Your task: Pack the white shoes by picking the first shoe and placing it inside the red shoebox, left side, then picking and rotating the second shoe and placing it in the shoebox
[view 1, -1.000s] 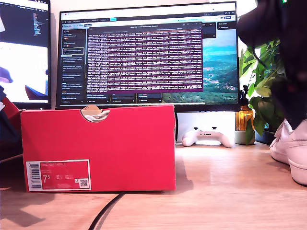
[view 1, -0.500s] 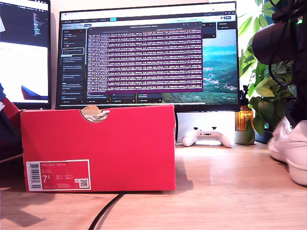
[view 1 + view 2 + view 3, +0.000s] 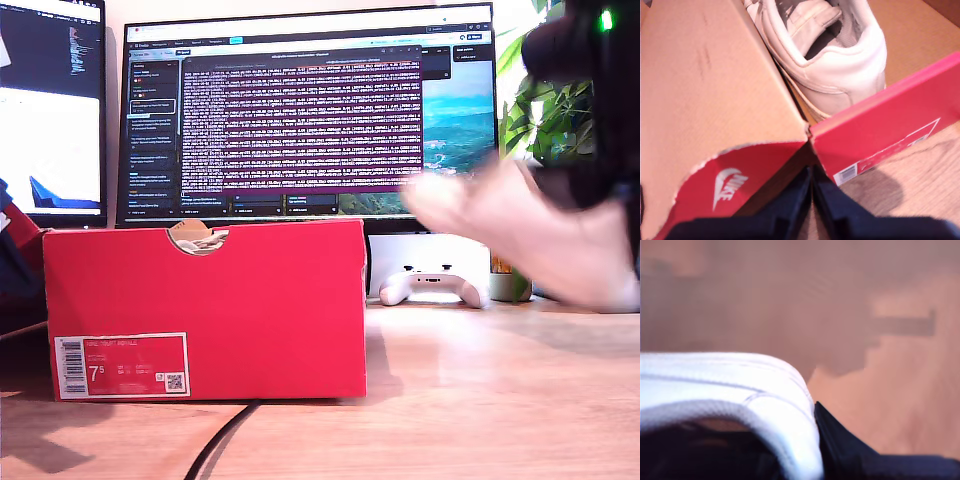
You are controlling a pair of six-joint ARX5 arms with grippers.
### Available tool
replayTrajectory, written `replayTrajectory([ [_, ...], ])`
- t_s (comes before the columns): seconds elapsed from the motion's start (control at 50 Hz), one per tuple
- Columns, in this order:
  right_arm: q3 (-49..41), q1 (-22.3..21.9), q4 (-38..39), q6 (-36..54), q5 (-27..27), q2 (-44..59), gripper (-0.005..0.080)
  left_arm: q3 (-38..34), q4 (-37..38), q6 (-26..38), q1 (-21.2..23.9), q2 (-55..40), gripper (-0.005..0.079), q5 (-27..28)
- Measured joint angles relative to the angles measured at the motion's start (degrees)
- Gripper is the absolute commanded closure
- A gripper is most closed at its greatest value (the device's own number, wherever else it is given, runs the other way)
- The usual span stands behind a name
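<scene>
The red shoebox (image 3: 205, 310) stands on the wooden desk at the exterior view's left, barcode label facing the camera. One white shoe (image 3: 830, 55) lies inside it against the red wall (image 3: 885, 130). My first gripper (image 3: 812, 200) hovers just outside the box's corner, shut with nothing in it. The other white shoe (image 3: 520, 240) hangs blurred in the air at the exterior view's right, toe toward the box. My second gripper (image 3: 600, 195) is shut on its heel collar (image 3: 740, 385), one dark finger (image 3: 840, 445) outside the collar.
A brown-and-red lid flap (image 3: 705, 75) with a white mark lies beside the box. Behind stand a large monitor (image 3: 310, 110), a white game controller (image 3: 432, 285) and a leafy plant (image 3: 545, 120). A black cable (image 3: 220, 440) runs across the desk's front.
The shoe that stood on the desk at the exterior view's right edge has been lifted and swung leftward toward the box. The dark arm above it moved with it.
</scene>
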State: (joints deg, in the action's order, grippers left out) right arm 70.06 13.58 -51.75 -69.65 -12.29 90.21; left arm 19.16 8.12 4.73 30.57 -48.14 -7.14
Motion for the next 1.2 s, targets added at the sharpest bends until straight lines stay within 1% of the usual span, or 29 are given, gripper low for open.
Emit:
replayTrajectory([
  [0.04,2.3,-0.3,-0.2,7.6,1.0,0.0,0.0765,0.0,0.0,0.0,0.0,0.0,0.0761,0.0],
  [0.08,4.8,-0.8,-0.6,8.7,2.0,0.0,0.0765,0.0,0.0,0.0,0.0,0.0,0.0761,0.0],
  [0.1,5.8,-0.9,-0.9,16.8,2.5,0.0,0.0765,0.0,0.0,0.0,0.0,0.0,0.0761,0.0],
  [0.12,7.2,-1.2,-1.4,19.6,3.0,0.0,0.0765,0.0,0.0,0.0,0.0,0.0,0.0761,0.0],
  [0.14,8.4,-1.2,-1.9,19.6,3.4,0.0,0.0765,0.0,0.0,0.0,0.0,0.0,0.0761,0.0],
  [0.16,9.5,-1.2,-2.4,26.6,3.8,0.0,0.0765,0.0,0.0,0.0,0.0,0.0,0.0761,0.0],
  [0.2,11.8,-1.2,-3.7,28.2,4.6,0.0,0.0765,0.0,0.0,0.0,0.0,0.0,0.0761,0.0],
  [0.22,12.7,-1.2,-4.2,36.4,5.1,0.0,0.0765,0.0,0.0,0.0,0.0,0.0,0.0761,0.0],
  [0.26,14.8,-1.2,-5.5,36.9,6.3,0.0,0.0765,0.0,0.0,0.0,0.0,0.0,0.0761,0.0],
  [0.28,15.7,-1.2,-6.3,42.2,6.7,0.0,0.0765,0.0,0.0,0.0,0.0,0.0,0.0761,0.0],
  [0.32,17.7,-1.2,-7.7,42.6,7.3,0.0,0.0765,0.0,0.0,0.0,0.0,0.0,0.0761,0.0],
  [0.34,18.7,-1.2,-8.2,47.0,7.5,0.0,0.0765,0.0,0.0,0.0,0.0,0.0,0.0761,0.0],
  [0.36,19.6,-1.2,-8.5,47.3,7.8,0.0,0.0765,0.0,0.0,0.0,0.0,0.0,0.0761,0.0],
  [0.4,21.6,-1.2,-8.5,53.9,9.5,0.0,0.0765,0.0,0.0,0.0,0.0,0.0,0.0761,0.0],
  [0.44,23.7,-1.2,-8.4,54.7,11.5,0.0,0.0765,0.0,0.0,0.0,0.0,0.0,0.0761,0.0],
  [0.46,24.8,-1.2,-8.5,62.1,12.2,0.0,0.0765,0.0,0.0,0.0,0.0,0.0,0.0761,0.0],
  [0.5,26.9,-1.2,-8.5,64.6,13.2,0.0,0.0765,0.0,0.0,0.0,0.0,0.0,0.0761,0.0],
  [0.52,27.9,-1.1,-8.4,69.3,13.5,-0.1,0.0765,0.0,0.0,0.0,0.0,0.0,0.0761,0.0],
  [0.56,29.4,-1.0,-8.1,69.6,13.9,-0.1,0.0765,0.0,0.0,0.0,0.0,0.0,0.0761,0.0],
  [0.58,30.1,-0.9,-7.7,75.8,14.2,-0.1,0.0765,0.0,0.0,0.0,0.0,0.0,0.0761,0.0],
  [0.62,30.9,-0.7,-6.3,76.0,14.8,-0.2,0.0765,0.0,0.0,0.0,0.0,0.0,0.0761,0.0],
  [0.64,31.2,-0.5,-5.6,80.6,14.9,-0.3,0.0765,0.0,0.0,0.0,0.0,0.0,0.0761,0.0],
  [0.68,31.4,0.0,-4.4,80.6,15.2,-0.5,0.0765,0.0,0.0,0.0,0.0,0.0,0.0761,0.0],
  [0.7,31.4,0.2,-3.7,85.1,15.4,-0.5,0.0765,0.0,0.0,0.0,0.0,0.0,0.0761,0.0],
  [0.72,31.4,0.5,-2.9,85.1,15.8,-0.5,0.0765,0.0,0.0,0.0,0.0,0.0,0.0761,0.0],
  [0.74,31.4,0.8,-2.1,88.3,15.9,-0.5,0.0765,0.0,0.0,0.0,0.0,0.0,0.0761,0.0],
  [0.88,31.4,3.9,5.1,97.0,16.0,-0.5,0.0765,0.0,0.0,0.0,0.0,0.0,0.0761,0.0],
  [1.1,31.4,8.0,17.2,102.7,15.8,-0.3,0.0765,0.0,0.0,0.0,0.0,0.0,0.0761,0.0],
  [1.2,31.5,9.8,21.4,106.5,14.4,0.9,0.0765,0.0,0.0,0.0,0.0,0.0,0.0761,0.0],
])
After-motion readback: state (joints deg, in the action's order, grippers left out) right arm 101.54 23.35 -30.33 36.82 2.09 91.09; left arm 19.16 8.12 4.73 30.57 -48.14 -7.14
